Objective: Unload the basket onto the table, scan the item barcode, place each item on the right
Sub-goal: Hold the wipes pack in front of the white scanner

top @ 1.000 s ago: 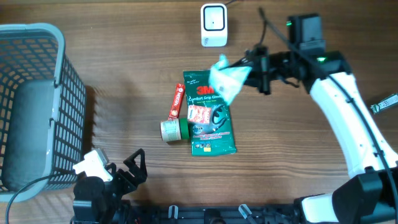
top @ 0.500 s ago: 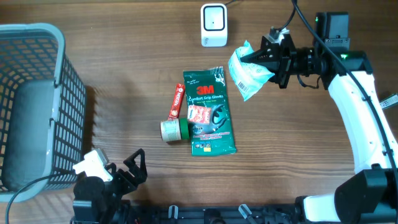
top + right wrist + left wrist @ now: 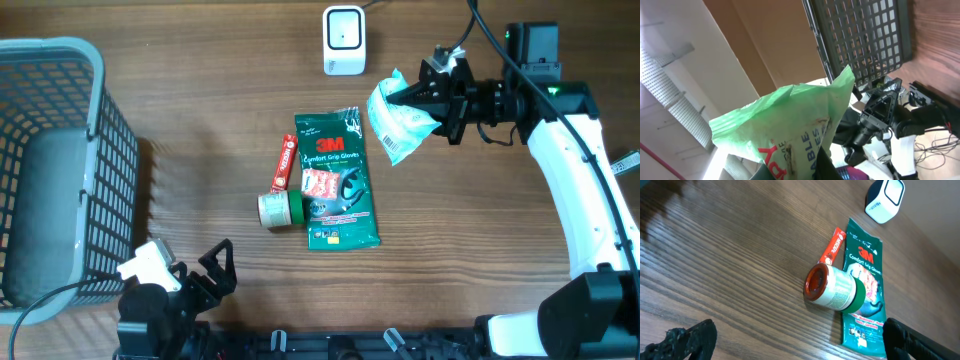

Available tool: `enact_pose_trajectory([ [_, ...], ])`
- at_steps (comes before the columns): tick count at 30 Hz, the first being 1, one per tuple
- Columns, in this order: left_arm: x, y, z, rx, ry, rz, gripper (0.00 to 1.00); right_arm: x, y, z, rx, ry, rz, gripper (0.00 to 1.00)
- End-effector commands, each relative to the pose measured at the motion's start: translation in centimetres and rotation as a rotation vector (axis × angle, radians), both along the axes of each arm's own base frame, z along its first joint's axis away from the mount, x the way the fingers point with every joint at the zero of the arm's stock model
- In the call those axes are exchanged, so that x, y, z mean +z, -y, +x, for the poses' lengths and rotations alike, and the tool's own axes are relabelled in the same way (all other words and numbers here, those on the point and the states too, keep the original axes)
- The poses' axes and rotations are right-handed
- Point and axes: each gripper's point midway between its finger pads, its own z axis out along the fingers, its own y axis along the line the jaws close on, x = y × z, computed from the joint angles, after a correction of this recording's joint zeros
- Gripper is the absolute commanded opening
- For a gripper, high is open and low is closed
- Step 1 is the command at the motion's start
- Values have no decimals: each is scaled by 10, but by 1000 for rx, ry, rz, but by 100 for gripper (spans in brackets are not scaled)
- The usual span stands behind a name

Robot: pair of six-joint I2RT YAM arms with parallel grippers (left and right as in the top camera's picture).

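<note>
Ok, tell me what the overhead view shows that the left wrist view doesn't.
Overhead only: the grey basket and the right hand shut on a pale green pouch. Left wrist only: the orange end of the lying container. Both: the white scanner, the green 3M glove pack, the red tube and that container.

Brown wood-grain table (image 3: 200, 150) under even light; beyond it a plain tan wall (image 3: 765, 40); white pegboard (image 3: 665, 90) alongside.

Ahead of the left fingers (image 3: 218, 262) lie a 3M glove pack (image 3: 338, 180), red tube (image 3: 287, 163) and capped cylinder (image 3: 278, 209); a grey basket (image 3: 110, 170) stands leftward.
</note>
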Motion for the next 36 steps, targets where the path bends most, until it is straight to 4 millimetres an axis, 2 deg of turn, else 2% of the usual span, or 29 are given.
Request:
enact_pose_trajectory([
  [1, -1, 0, 1, 3, -1, -5, 100, -10, -1, 6, -25, 152, -46, 4],
  [4, -1, 0, 1, 3, -1, -5, 100, -33, -1, 16, -82, 170, -182, 4],
  [6, -1, 0, 1, 3, -1, -5, 100, -61, -2, 24, -137, 154, -351, 4],
  [9, -1, 0, 1, 3, -1, -5, 100, -92, 3, 34, -199, 160, -553, 4],
  [13, -1, 0, 1, 3, -1, -5, 100, -120, 8, 42, -252, 193, -776, 4],
  [17, -1, 0, 1, 3, -1, -5, 100, -133, 11, 54, -308, 280, -948, 5],
  [21, -1, 0, 1, 3, -1, -5, 100, -135, 14, 73, -351, 484, -1131, 4],
  [24, -1, 0, 1, 3, -1, -5, 100, -136, 25, 81, -394, 531, -1232, 4],
  [29, -1, 0, 1, 3, -1, -5, 100, -130, 23, 104, -399, 678, -1245, 4],
  [33, -1, 0, 1, 3, -1, -5, 100, -147, 18, 117, -380, 693, -1254, 4],
  [36, -1, 0, 1, 3, -1, -5, 100, -162, 7, 142, -358, 799, -1244, 5],
])
